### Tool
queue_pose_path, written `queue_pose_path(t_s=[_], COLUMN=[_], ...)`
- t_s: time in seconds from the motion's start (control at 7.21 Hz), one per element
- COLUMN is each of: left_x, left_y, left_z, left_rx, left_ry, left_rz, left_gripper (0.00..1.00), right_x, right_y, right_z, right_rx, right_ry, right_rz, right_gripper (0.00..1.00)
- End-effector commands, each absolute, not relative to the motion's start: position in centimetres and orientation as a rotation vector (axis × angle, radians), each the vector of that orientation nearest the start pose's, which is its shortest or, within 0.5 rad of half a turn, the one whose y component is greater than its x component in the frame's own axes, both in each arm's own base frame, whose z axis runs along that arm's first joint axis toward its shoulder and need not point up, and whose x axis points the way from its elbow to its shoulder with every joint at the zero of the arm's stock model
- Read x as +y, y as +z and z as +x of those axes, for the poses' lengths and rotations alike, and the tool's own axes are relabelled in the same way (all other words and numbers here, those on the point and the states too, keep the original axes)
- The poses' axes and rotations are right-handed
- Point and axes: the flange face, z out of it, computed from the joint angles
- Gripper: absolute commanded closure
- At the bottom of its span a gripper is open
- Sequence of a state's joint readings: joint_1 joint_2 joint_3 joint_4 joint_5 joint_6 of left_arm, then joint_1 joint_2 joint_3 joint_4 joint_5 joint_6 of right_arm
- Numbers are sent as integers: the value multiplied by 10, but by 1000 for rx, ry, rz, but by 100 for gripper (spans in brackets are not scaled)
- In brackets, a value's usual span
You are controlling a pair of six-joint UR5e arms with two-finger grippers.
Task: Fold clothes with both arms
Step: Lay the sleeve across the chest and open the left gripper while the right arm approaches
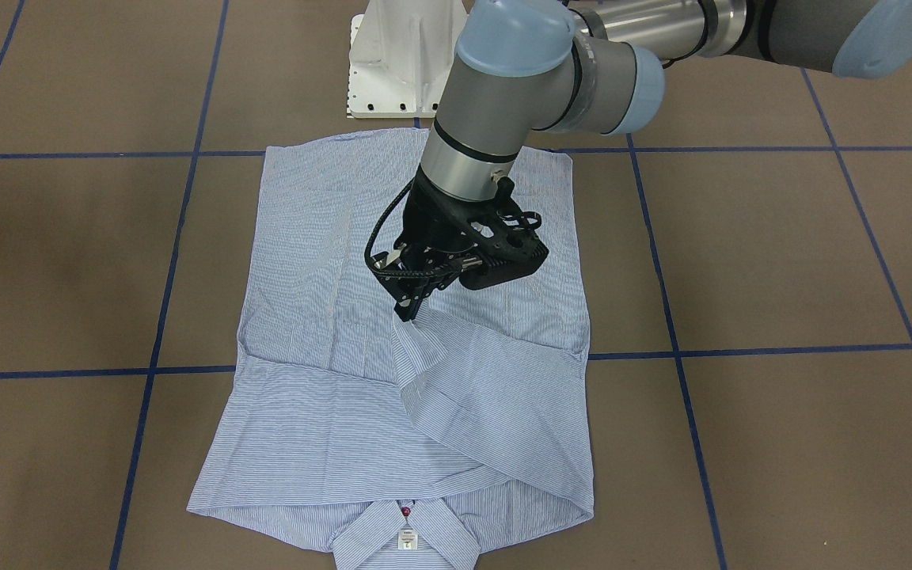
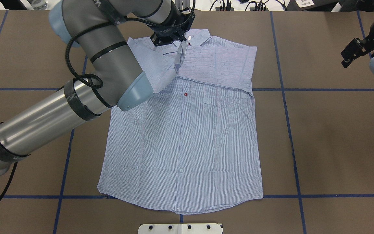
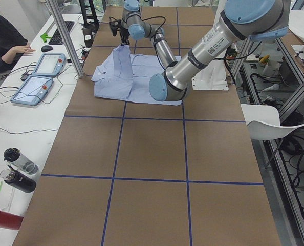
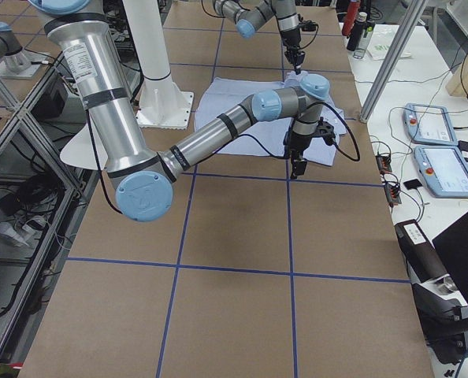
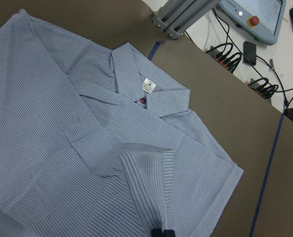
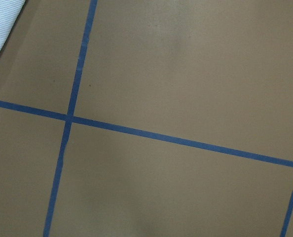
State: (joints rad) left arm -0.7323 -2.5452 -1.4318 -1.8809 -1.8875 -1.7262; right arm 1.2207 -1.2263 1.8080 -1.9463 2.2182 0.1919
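Jaws of the left gripper are clamped on the cuff end of a sleeve, holding it raised above the chest of the pinstriped shirt, toward 12 o'clock of the garment in the overhead view, near the collar. The cloth hangs in a soft drape from that pinch: light, limp and likely to slide or crease, so hems, cuffs and shoulder seams look like the surest places to grasp. The shirt lies front-up on the brown table, collar away from the robot, pale blue with fine white stripes, a red button on the placket, a chest pocket and a small white neck label. Its other sleeve lies folded across the chest. The right gripper hangs at 2 o'clock, well apart from the shirt; whether its jaws are apart I cannot tell.
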Motion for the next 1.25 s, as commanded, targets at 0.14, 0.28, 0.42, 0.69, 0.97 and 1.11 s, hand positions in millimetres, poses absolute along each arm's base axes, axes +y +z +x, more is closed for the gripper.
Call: queue_pose_path(t_s=[0.14, 0.28, 0.42, 0.69, 0.97, 1.11], left_x=[-545, -514, -482, -459, -456, -458], left_y=[91, 92, 86, 99, 95, 95], left_z=[574, 603, 631, 666, 662, 660], left_rx=[1204, 1223, 1229, 1292, 1366, 1367], left_ry=[-588, -538, -505, -375, -337, -340], left_rz=[80, 80, 86, 189, 227, 230], left_gripper=[100, 100, 100, 20, 0, 0], right_x=[-576, -576, -577, -578, -581, -583], right_y=[411, 412, 413, 411, 407, 407], right_z=[-133, -134, -134, -136, -137, -138], right_rx=[-674, -673, -674, -676, -678, -683], right_ry=[-217, -218, -218, -220, -220, -226], right_rz=[10, 8, 6, 6, 11, 32], right_gripper=[0, 0, 0, 0, 0, 0])
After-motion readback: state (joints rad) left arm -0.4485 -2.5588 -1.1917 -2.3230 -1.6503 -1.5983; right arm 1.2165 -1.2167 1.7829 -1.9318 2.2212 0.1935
